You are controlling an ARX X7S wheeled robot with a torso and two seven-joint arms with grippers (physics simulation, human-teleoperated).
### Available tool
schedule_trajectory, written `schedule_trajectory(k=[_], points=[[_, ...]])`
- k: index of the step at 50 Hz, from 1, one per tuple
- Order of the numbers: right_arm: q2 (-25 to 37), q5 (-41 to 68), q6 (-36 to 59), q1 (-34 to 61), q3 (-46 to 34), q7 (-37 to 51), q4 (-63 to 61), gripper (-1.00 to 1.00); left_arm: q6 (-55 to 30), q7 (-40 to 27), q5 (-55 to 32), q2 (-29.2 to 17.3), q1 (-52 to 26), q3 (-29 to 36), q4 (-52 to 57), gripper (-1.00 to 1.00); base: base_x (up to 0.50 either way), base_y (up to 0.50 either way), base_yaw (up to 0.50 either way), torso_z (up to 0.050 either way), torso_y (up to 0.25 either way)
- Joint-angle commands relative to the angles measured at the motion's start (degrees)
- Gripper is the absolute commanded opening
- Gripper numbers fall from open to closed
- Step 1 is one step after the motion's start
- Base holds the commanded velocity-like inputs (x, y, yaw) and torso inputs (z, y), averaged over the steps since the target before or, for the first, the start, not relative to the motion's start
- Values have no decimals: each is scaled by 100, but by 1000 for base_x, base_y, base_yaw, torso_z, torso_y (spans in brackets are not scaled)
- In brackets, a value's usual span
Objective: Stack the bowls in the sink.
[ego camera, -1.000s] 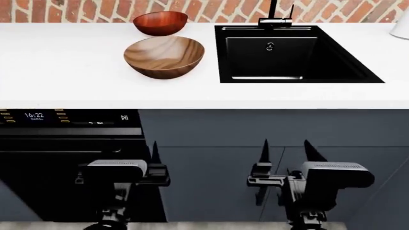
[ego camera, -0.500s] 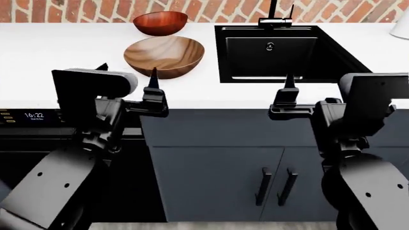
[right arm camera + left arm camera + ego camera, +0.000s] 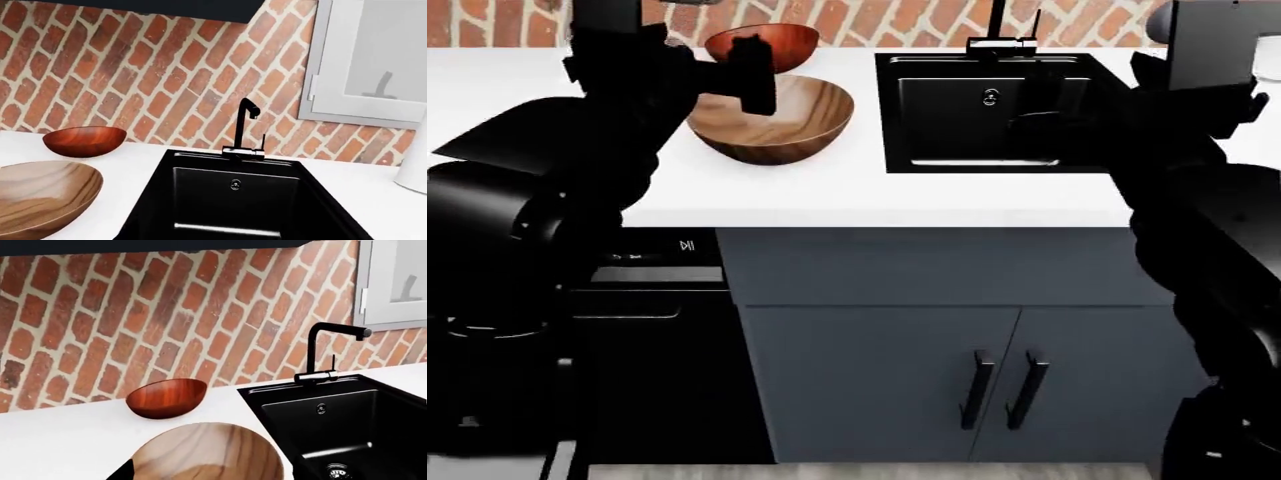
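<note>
The larger light walnut bowl (image 3: 794, 125) sits on the white counter left of the sink, and also shows in the left wrist view (image 3: 213, 452) and the right wrist view (image 3: 40, 197). The smaller reddish-brown bowl (image 3: 777, 42) stands just behind it, upright and apart from it (image 3: 167, 397) (image 3: 83, 141). The black sink (image 3: 961, 120) holds nothing; its drain (image 3: 340, 471) shows. My left gripper (image 3: 741, 75) hovers over the large bowl's left rim, open and empty. My right gripper (image 3: 1054, 105) hangs over the sink's right part, dark against the basin, open and empty.
The black faucet (image 3: 1001, 40) rises at the sink's back edge against the brick wall. A white object (image 3: 1268, 50) stands on the counter at the far right. Below the counter are an oven (image 3: 654, 260) and grey cabinet doors (image 3: 1001, 390).
Both arms have risen from below the counter to counter height. The left gripper has come over the large bowl, the right over the sink. The bowls have not moved.
</note>
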Motion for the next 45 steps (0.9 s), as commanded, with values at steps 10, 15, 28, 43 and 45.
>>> schedule_trajectory(k=[10, 15, 28, 43, 45], points=[[155, 137, 726, 1571, -390, -528, 1922, 100, 488, 1148, 388, 355, -2734, 560, -4864, 100, 0, 0, 0, 0, 0], [140, 75, 728, 2062, -590, -689, 2604, 100, 533, 1344, 429, 425, -3009, 640, -5472, 100, 0, 0, 0, 0, 0], [56, 11, 694, 2362, -807, -817, 3369, 100, -123, 1164, 303, 238, -2613, 585, -4918, 100, 9, 0, 0, 0, 0], [13, 31, 635, 2371, -861, -853, 3559, 100, -286, 1010, 218, 139, -2440, 481, -4638, 100, 246, 0, 0, 0, 0], [15, 35, 642, 2362, -860, -844, 3548, 100, -274, 1013, 220, 142, -2449, 487, -4659, 100, 254, 0, 0, 0, 0]])
